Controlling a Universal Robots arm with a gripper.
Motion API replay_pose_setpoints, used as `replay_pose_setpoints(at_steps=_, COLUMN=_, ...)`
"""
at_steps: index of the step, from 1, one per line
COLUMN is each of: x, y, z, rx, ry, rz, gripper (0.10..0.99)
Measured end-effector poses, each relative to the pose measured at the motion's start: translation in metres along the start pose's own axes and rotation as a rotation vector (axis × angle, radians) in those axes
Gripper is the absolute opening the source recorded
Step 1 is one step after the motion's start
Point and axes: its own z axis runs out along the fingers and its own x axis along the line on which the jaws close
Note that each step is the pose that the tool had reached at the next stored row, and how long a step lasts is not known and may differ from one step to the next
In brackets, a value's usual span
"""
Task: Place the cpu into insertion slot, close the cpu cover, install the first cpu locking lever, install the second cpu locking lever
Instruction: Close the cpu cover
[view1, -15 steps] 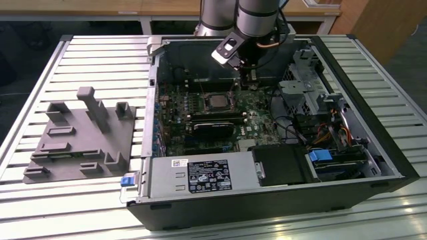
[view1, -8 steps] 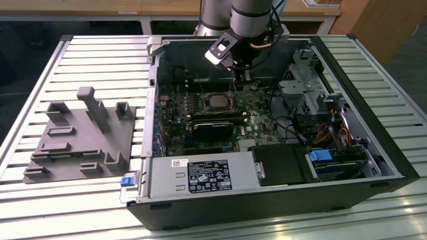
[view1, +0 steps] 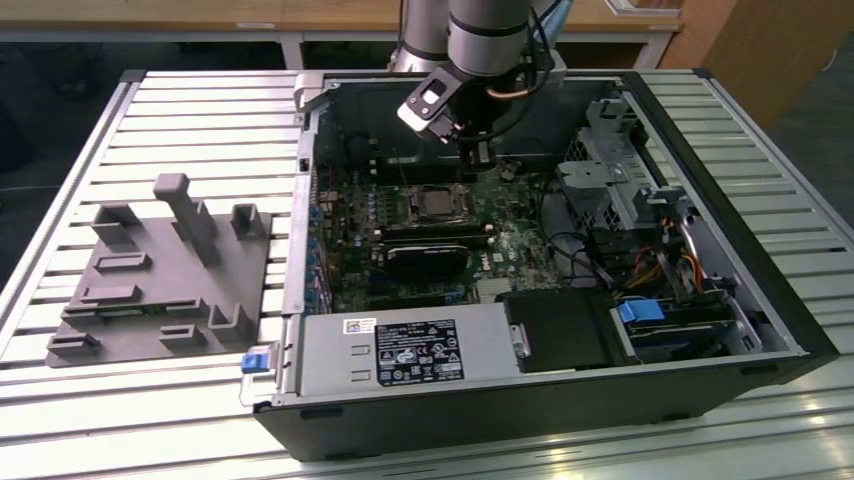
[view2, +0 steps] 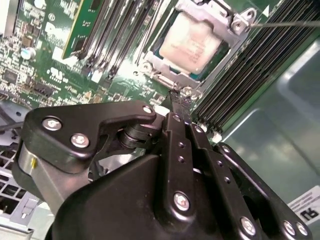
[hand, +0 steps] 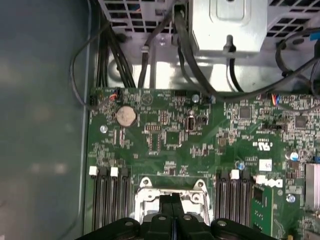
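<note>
The cpu (view2: 192, 42) lies flat in the insertion slot (view1: 430, 203), its pale silver face showing through the window of the cpu cover (view2: 167, 75). That silvery frame is down over the chip. A thin locking lever rod (view2: 290, 23) runs away from the socket's corner. My gripper (view2: 181, 100) is shut with nothing between its fingers, and its tip sits at the socket's rim, just beside the cover's edge. In the first wrist view the shut gripper (hand: 172, 200) covers the middle of the socket frame (hand: 145, 197). In the exterior view the gripper (view1: 477, 158) hangs just behind the socket.
Long black memory slots (view2: 260, 65) flank the socket. A black block (view1: 427, 258) sits in front of it and a power supply (view1: 400, 350) at the case front. Drive cage and cables (view1: 627, 190) fill the exterior view's right. A grey fixture (view1: 160, 270) stands outside the case.
</note>
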Motion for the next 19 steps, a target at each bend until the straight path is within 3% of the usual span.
replay_pose_setpoints(at_steps=7, x=0.0002, y=-0.0082, z=0.0026, rx=0.001, ry=0.0001, rz=0.000, gripper=0.106)
replay_pose_setpoints(at_steps=14, x=-0.0003, y=-0.0108, z=0.0118, rx=0.003, ry=0.0001, rz=0.000, gripper=0.106)
replay_pose_setpoints(at_steps=19, x=-0.0003, y=-0.0238, z=0.0157, rx=0.003, ry=0.0001, rz=0.000, gripper=0.106)
